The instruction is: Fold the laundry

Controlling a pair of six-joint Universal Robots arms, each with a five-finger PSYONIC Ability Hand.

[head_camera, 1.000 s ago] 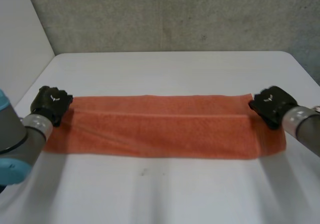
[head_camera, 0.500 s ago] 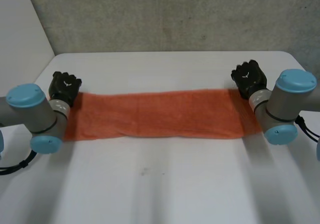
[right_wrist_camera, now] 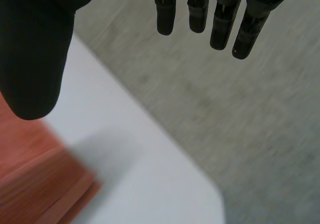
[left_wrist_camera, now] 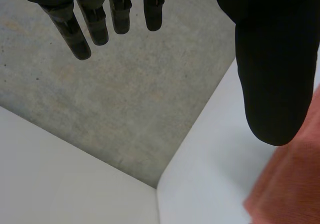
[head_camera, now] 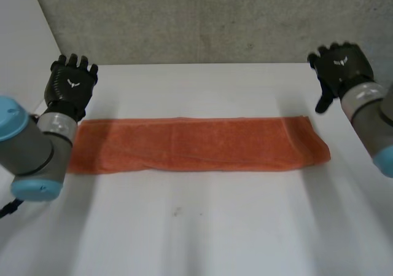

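White table (head_camera: pixel 202 239) backed by a grey wall carries an orange towel (head_camera: pixel 196 144), folded into a long strip lying left to right across its middle. Left hand (head_camera: pixel 70 85) hovers above the strip's left end, right hand (head_camera: pixel 341 70) above its right end; both have fingers spread, holding nothing.

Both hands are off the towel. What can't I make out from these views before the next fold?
- Head view: the left arm overlaps the towel at its left end, hiding part of that edge.
- Left wrist view: the left hand has its thumb over part of the towel; the frame edge cuts off the rest.
- Right wrist view: the same with the right hand.
- Head view: a dark speck on the table is too small to identify.
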